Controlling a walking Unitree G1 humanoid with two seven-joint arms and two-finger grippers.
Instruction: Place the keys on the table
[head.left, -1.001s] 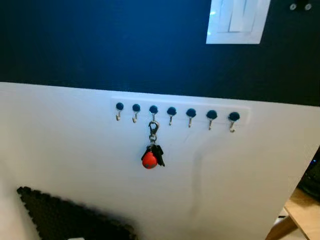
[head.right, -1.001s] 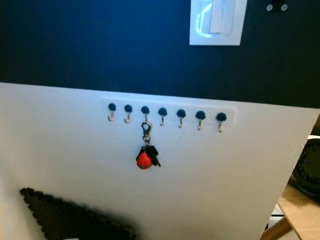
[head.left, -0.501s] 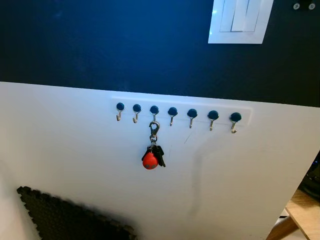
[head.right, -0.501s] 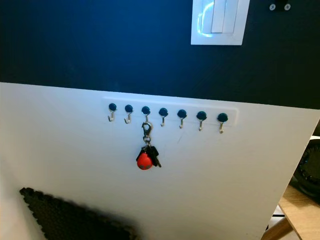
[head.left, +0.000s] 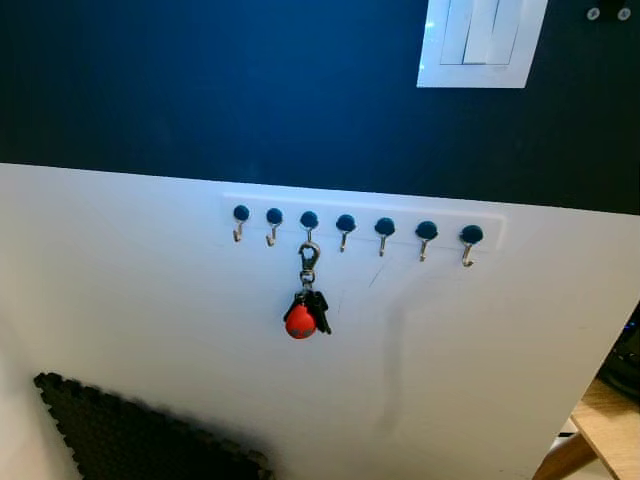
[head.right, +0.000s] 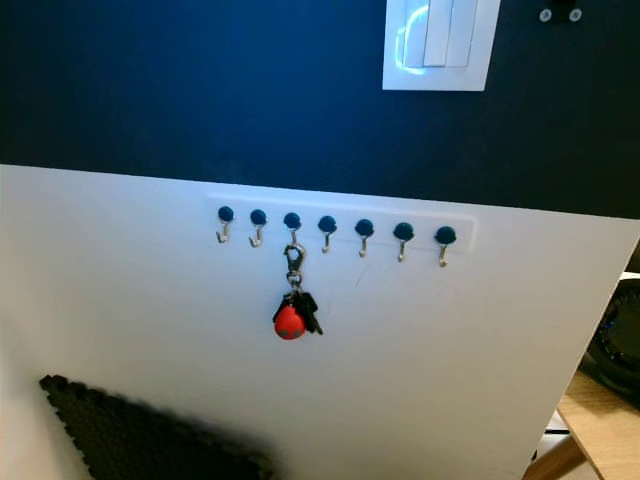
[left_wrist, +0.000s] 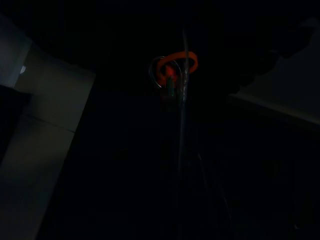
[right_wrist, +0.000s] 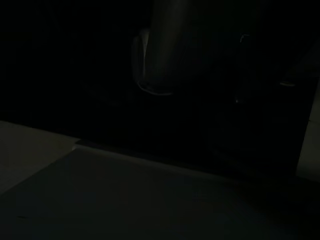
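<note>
**Q:** Grippers — what is their state, and where is the task item?

**A:** Both wrist views are too dark to tell whether either gripper's fingers are apart or closed, or whether they hold anything. Nearest the camera, a black foam mat (head.left: 140, 440) leans low against the white panel (head.left: 120, 300). Above it, the keys (head.left: 305, 310) hang from the third hook from the left on the hook rail (head.left: 365, 222) — a metal clip (head.left: 308, 256), dark keys and a red ball fob (head.left: 300, 322).

**Q:** Handling characteristics?

**A:** Probably light, loose and free to swing; the metal is likely slippery. Take hold just below the clip, then lift up and off the hook.

**Q:** Containers?

**A:** None identifiable. Farther up, a white switch plate (head.left: 482, 42) sits on the dark wall.
</note>
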